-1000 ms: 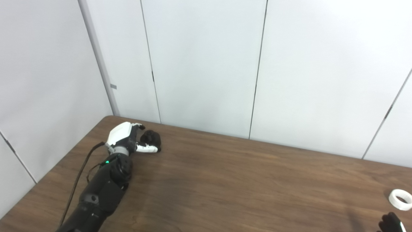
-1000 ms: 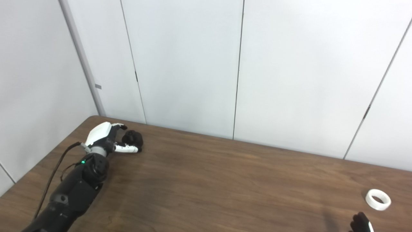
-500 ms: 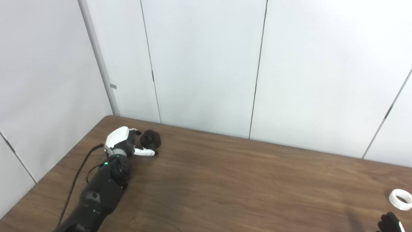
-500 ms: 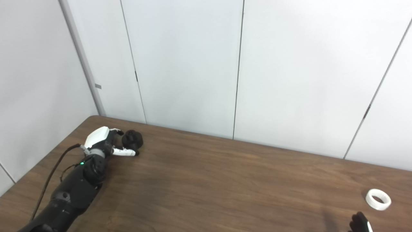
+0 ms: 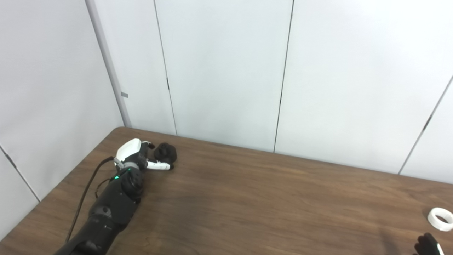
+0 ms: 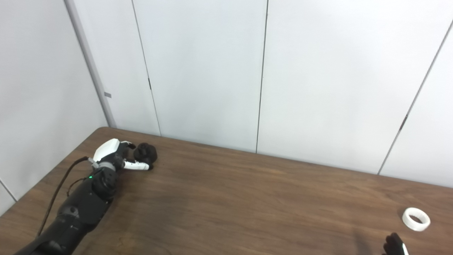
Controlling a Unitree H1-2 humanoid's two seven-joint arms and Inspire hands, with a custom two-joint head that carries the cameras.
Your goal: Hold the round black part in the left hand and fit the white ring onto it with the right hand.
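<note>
The round black part (image 5: 165, 153) sits on the brown table (image 5: 247, 198) near its far left corner. My left hand (image 5: 136, 156), white-backed, is low on the table just left of it, open. Its thumb (image 5: 158, 165) stretches along the part's near side and a dark fingertip (image 5: 151, 145) curls at the part's far left. I cannot tell whether they touch the part. The white ring (image 6: 416, 219) lies flat at the far right of the table. Only the dark top of my right hand (image 6: 393, 245) shows at the bottom edge, just short of the ring.
White wall panels (image 5: 226, 71) stand directly behind the table's far edge, close to the black part. A black cable (image 5: 85, 198) runs along my left forearm. The table's left edge slants down beside that arm.
My left hand has sunk lower and drawn slightly left beside the black part, which stayed put. The right hand has slipped a little lower in the picture. The ring has not moved.
</note>
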